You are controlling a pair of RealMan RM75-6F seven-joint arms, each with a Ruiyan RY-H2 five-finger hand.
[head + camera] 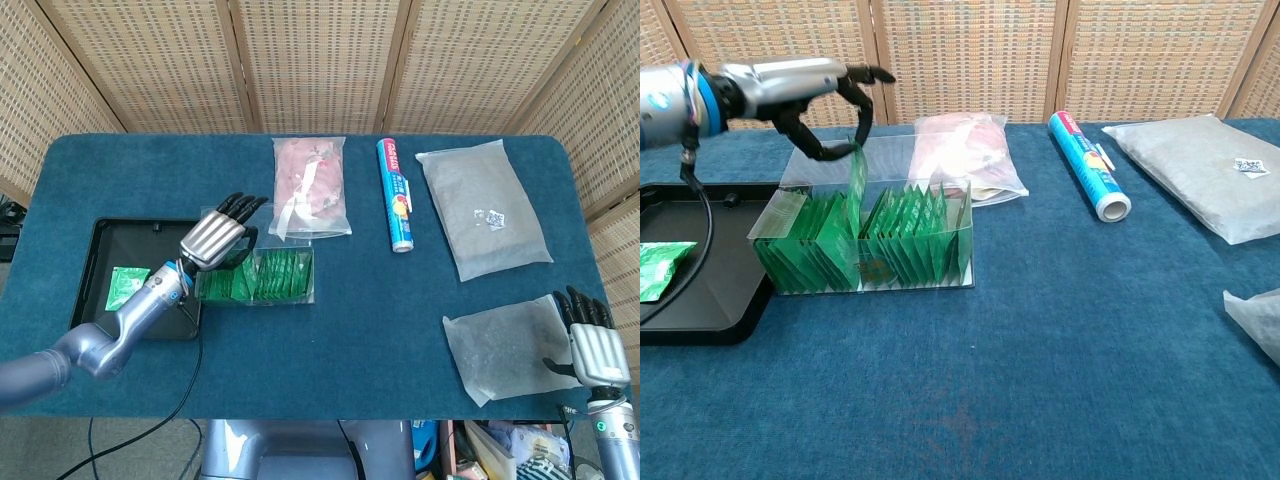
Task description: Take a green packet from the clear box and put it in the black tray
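Note:
A clear box [865, 240] [258, 272] holds several upright green packets. My left hand [810, 95] [214, 240] hovers above the box's left half and pinches one green packet [856, 182], which hangs half out of the row. The black tray [700, 290] [95, 250] lies just left of the box, with another green packet [660, 268] [126, 286] lying flat in it. My right hand [594, 345] rests at the table's near right edge with fingers apart, holding nothing; it shows only in the head view.
Behind the box lies a pink bag [312, 186] [962, 155]. Further right are a blue roll [395, 195] [1088, 178], a large grey bag [483, 205] [1200, 170] and a translucent bag [505, 345] next to my right hand.

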